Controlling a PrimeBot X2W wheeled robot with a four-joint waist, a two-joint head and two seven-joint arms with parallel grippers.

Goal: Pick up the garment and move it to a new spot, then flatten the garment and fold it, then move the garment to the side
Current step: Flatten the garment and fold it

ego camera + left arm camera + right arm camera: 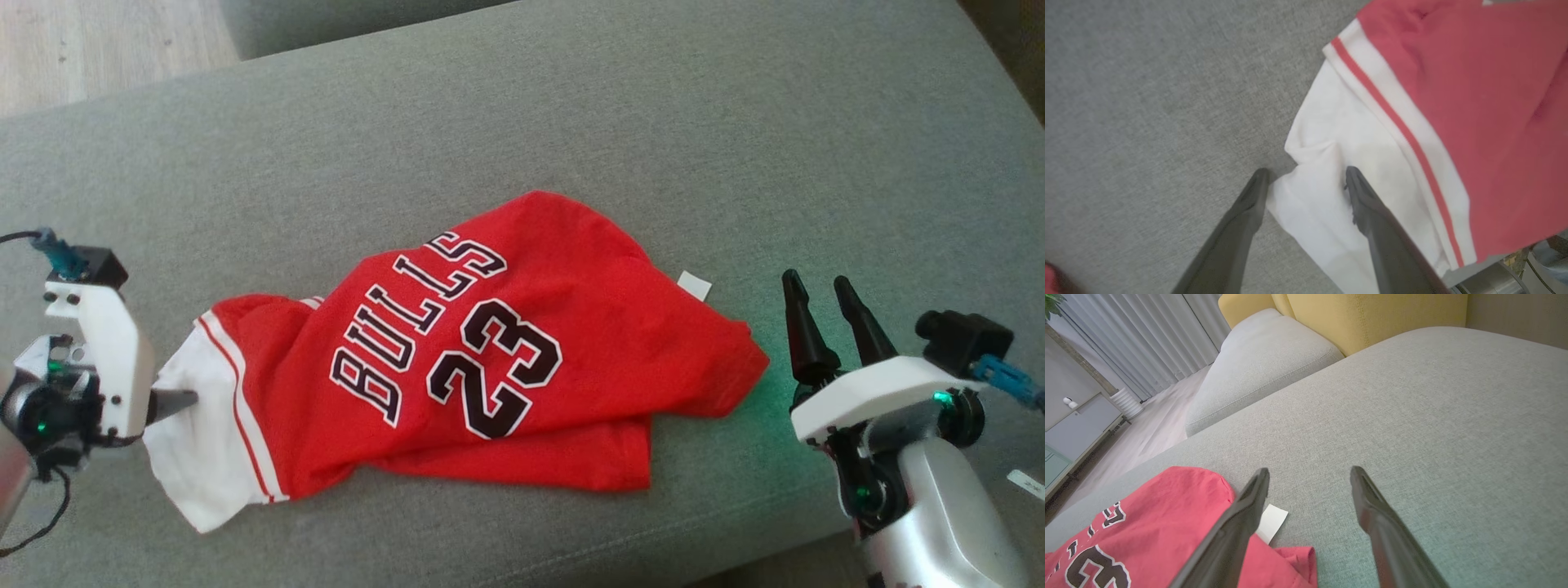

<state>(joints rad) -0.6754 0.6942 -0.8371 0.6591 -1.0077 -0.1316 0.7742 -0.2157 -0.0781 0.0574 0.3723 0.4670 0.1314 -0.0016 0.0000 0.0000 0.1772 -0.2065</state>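
Both pairs stand released: my left fingers (pixel 1241 220) straddle the white sleeve (pixel 1339 134) of the red Bulls jersey (pixel 506 351), which lies rumpled on the grey sofa cushion (pixel 571 122). My right fingers (pixel 804 327) hover just beside its other end. If I close now, I may pinch only one thin layer, which could slip out on the lift.

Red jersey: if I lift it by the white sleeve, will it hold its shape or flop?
Likely floppy: the jersey lies rumpled and doubled over on the sofa cushion. It looks thin, so it would probably drape from the left pincer. The white sleeve is creased, so a pinch may catch one layer only.
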